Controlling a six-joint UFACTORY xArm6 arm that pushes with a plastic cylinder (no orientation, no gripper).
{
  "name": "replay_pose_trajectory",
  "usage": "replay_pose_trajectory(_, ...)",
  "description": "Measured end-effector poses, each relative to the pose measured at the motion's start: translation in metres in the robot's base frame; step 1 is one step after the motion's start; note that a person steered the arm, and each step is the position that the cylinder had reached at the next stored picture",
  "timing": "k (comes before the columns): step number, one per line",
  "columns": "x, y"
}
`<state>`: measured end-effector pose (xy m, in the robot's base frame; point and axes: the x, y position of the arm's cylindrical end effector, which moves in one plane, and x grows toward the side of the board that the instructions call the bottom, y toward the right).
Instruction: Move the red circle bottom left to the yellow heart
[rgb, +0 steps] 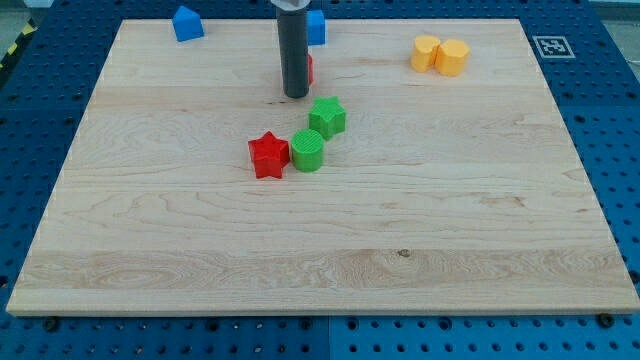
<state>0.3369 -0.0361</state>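
Observation:
My tip (296, 95) rests on the board in the upper middle of the view. A red block (310, 68), probably the red circle, shows only as a sliver at the rod's right edge; the rod hides most of it. Two yellow blocks sit touching at the upper right: the left one (427, 52) looks like the heart, and the shape of the right one (453, 57) is unclear. They lie well to the right of my tip and slightly higher in the view.
A green star (327, 116) lies just below and right of my tip. A green circle (308, 150) and a red star (268, 155) sit below it, touching. Two blue blocks sit at the top edge, one (187, 23) at the left and one (317, 27) behind the rod.

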Motion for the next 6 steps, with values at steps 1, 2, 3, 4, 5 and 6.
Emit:
replay_pose_trajectory(1,-0.003,-0.026)
replay_pose_trajectory(2,-0.003,-0.069)
replay_pose_trajectory(3,-0.016,-0.082)
replay_pose_trajectory(4,-0.038,-0.056)
replay_pose_trajectory(5,-0.04,-0.02)
replay_pose_trajectory(6,-0.036,0.015)
